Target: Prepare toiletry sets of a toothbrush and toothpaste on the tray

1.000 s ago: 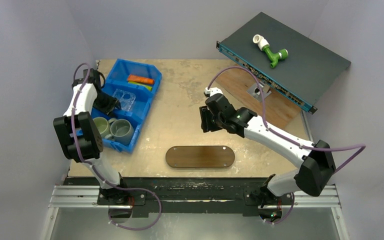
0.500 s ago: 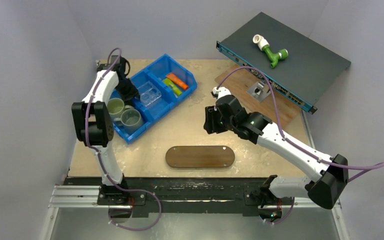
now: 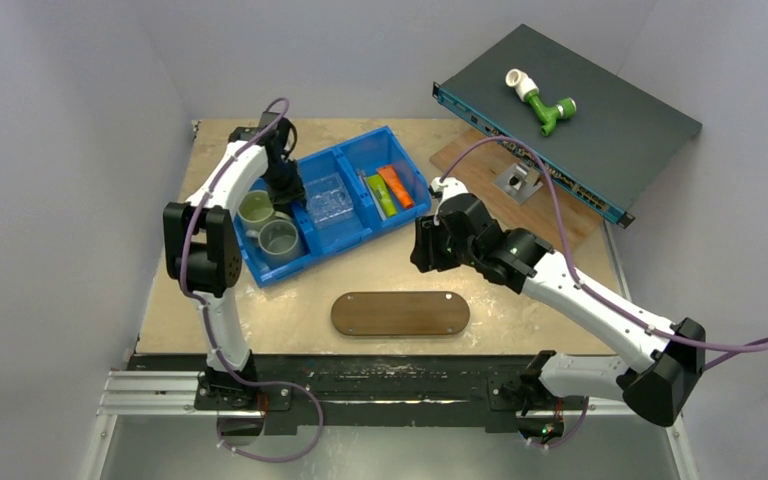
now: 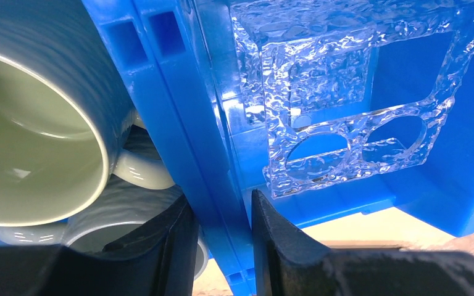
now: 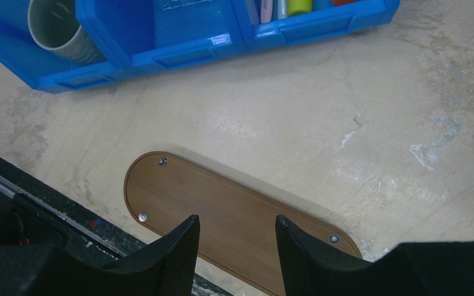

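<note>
Probably hauling the bin [image 3: 350, 240] toward the tray [image 3: 400, 313].
Bare tray by the worktop's [image 3: 290, 305] near edge; beyond, right gripper [image 3: 419, 247] half-open, empty. Farther, left gripper [image 4: 222, 209] nipped narrowly onto bin divider [image 4: 185, 123]: pull low and level, no tipping. Inside: mugs [image 3: 278, 240] left, clear insert [image 3: 327, 200] middle, green and orange tubes [image 3: 378, 195], brushes [image 5: 265, 7] right.

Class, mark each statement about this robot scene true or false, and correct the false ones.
1. The left gripper is clamped on a wall of the blue bin. True.
2. Something already lies on the tray. False: it is bare.
3. The green tube and orange tube share a compartment with the mugs. False: they lie in the opposite end compartment.
4. The right gripper is open and holds nothing. True.
</note>
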